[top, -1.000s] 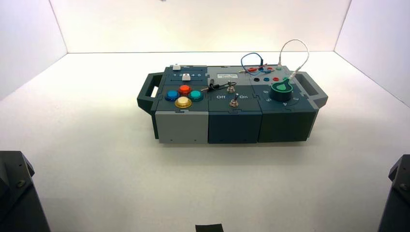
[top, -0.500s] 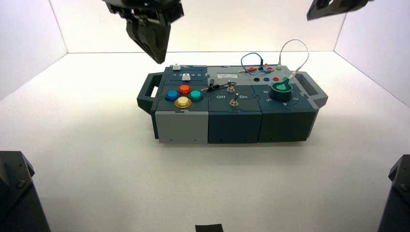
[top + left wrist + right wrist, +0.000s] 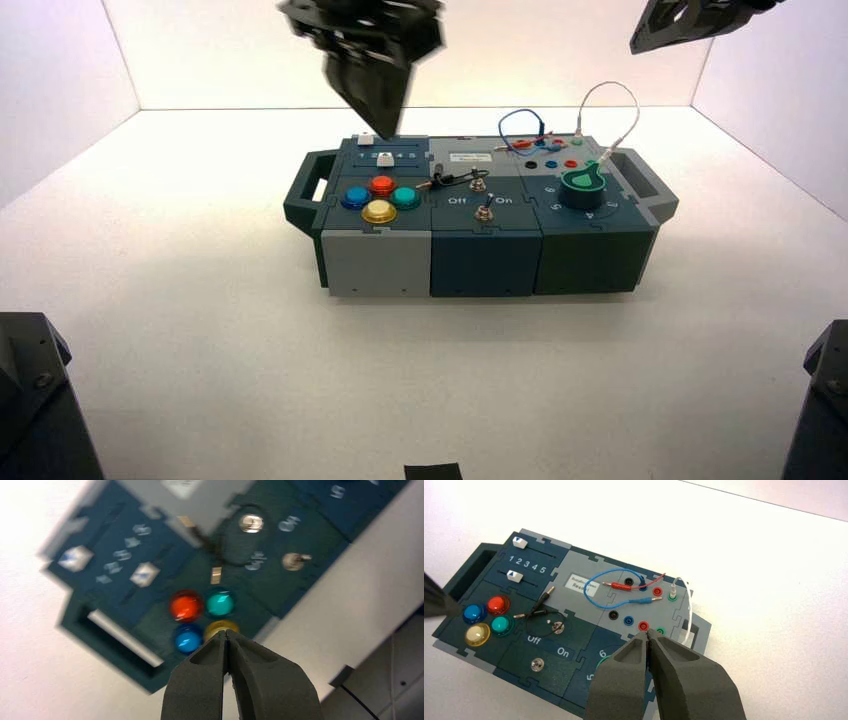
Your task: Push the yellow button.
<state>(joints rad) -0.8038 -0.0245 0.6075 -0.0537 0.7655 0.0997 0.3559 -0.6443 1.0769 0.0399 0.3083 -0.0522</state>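
Observation:
The yellow button is the front one of a cluster of round buttons on the box's left part, with a blue, an orange-red and a teal button around it. In the left wrist view the yellow button shows just past my fingertips. My left gripper is shut and empty, high above the box's back left part. It also shows in its own view. My right gripper is shut and empty, high above the box's right part. Its fingers show in the high view.
The dark box has two white sliders at the back left, toggle switches in the middle, a green knob and looped wires in sockets at the right. It has handles at both ends.
Both arms came into the high view from above within the last second. The left gripper has since moved right, from left of the box's back corner to above its sliders.

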